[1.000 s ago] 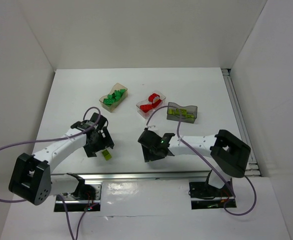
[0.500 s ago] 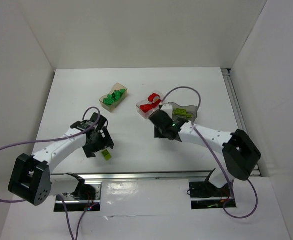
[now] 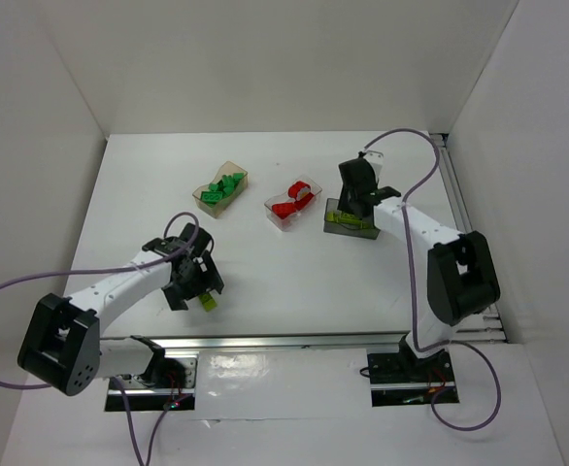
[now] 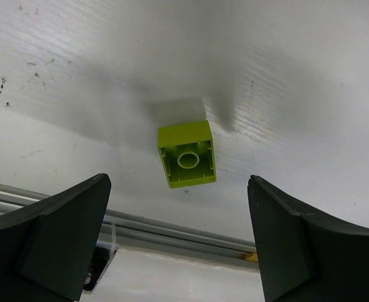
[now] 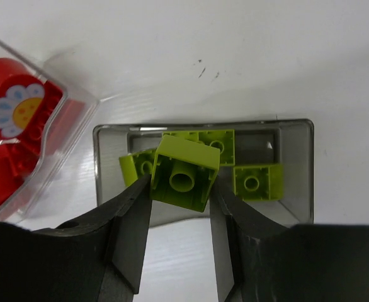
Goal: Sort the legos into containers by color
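A yellow-green lego (image 4: 186, 154) lies hollow side up on the white table near the front edge, also seen as the yellow-green lego (image 3: 208, 302) in the top view. My left gripper (image 4: 178, 189) (image 3: 193, 283) hangs just above it, open, its fingers wide on either side. My right gripper (image 5: 179, 189) (image 3: 356, 197) is shut on another yellow-green lego (image 5: 184, 171), held above the smoky grey tray (image 5: 310, 170) (image 3: 330, 229). That tray holds several yellow-green legos (image 5: 258, 181). The clear tray (image 3: 269, 206) holds red legos (image 5: 14, 151). The tan tray (image 3: 204, 205) holds dark green legos (image 3: 224, 185).
A metal rail (image 3: 294, 340) (image 4: 172, 225) runs along the table's front edge, close in front of the loose lego. White walls enclose the table on three sides. The three trays stand in a row mid-table.
My right arm swung from the table's front centre to over the grey tray, its gripper closing on a yellow-green lego. The left gripper opened slightly and lowered toward its lego.
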`<action>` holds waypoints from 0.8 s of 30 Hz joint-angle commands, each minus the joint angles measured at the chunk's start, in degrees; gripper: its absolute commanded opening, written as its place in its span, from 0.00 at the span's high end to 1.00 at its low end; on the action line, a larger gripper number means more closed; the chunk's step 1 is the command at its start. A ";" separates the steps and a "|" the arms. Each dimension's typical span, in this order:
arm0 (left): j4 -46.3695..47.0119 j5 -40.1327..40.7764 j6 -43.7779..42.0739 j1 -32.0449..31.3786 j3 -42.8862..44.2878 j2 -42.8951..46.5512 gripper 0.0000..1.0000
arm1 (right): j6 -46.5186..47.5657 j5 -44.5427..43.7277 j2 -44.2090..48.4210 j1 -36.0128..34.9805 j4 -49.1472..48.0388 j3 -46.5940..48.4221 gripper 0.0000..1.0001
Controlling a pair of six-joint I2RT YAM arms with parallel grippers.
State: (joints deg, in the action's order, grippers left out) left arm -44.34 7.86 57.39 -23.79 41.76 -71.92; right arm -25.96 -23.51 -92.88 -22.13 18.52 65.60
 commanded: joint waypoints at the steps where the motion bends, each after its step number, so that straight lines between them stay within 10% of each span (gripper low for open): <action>1: 1.36 0.23 1.15 -0.20 -0.62 -1.29 0.01 | 1.87 1.89 -3.26 1.39 -4.54 2.95 0.61; 7: 2.50 0.23 1.15 -0.20 -0.62 -3.40 0.01 | 1.35 2.94 -4.95 1.92 -3.85 5.76 0.27; 19: 5.31 0.23 0.10 -0.73 -0.62 -8.49 0.20 | 0.29 -0.93 12.27 2.62 -2.09 -0.91 0.26; 24: 5.31 -0.82 -0.43 -1.78 1.13 -9.03 0.54 | 0.29 -0.93 15.71 4.28 -0.34 -1.44 0.26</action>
State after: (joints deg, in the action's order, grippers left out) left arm -39.27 7.70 57.21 -24.69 41.39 -80.58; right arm -25.30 -23.07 -78.02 -18.92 17.34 65.19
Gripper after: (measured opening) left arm 0.522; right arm 0.743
